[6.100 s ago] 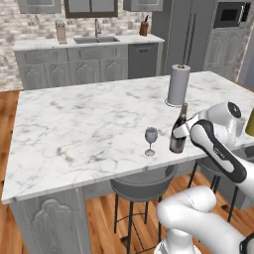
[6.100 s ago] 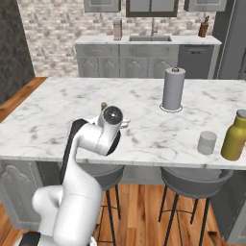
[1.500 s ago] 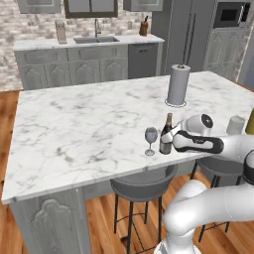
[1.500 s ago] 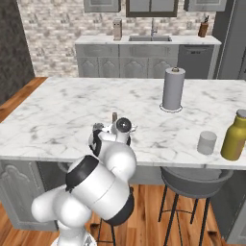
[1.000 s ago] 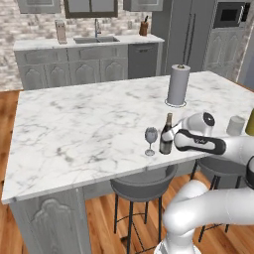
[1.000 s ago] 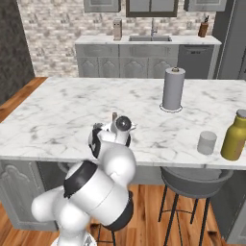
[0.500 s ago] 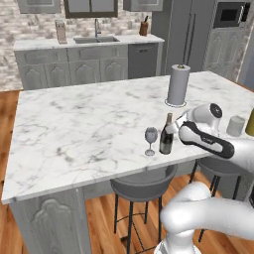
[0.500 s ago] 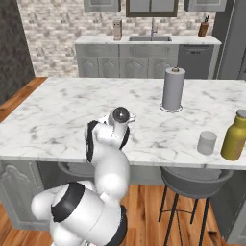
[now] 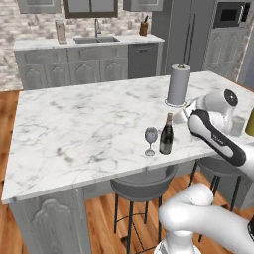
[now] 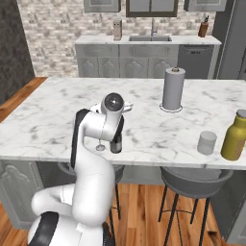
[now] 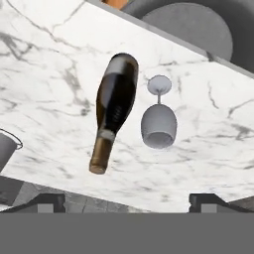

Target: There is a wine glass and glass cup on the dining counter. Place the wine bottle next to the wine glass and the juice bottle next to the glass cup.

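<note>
At the bottom of the hand view the gripper [image 11: 127,203] shows its two dark fingertips [image 11: 47,202] far apart, with nothing between them. Above them in that frame, seen from overhead, the wine bottle [image 11: 114,109] stands just left of centre and the wine glass [image 11: 158,124] sits just beside it on the right, a narrow gap of marble between the two.

In the left base view, the wine bottle [image 9: 166,135] stands upright right of centre, near the front edge of the dining counter [image 9: 74,129], with the wine glass [image 9: 151,138] just to its left, close but not touching. The white arm comes in from the right edge of the frame, its hand held above and to the right of the bottle, clear of it.

In the right base view the arm fills the left centre of the frame and covers most of the pair; the bottle's dark base [image 10: 116,145] and the glass's foot [image 10: 100,147] peek out under it. Toward the right edge, near the front of the counter, the glass cup [image 10: 207,142] stands with the juice bottle [image 10: 234,136] just beside it on the right, well apart from the wine pair.

Farther back, right of centre, a paper towel roll [image 10: 172,89] stands upright. Beyond the counter, at the top of the frame, a second counter with a sink [image 10: 151,38] runs along the brick wall.
</note>
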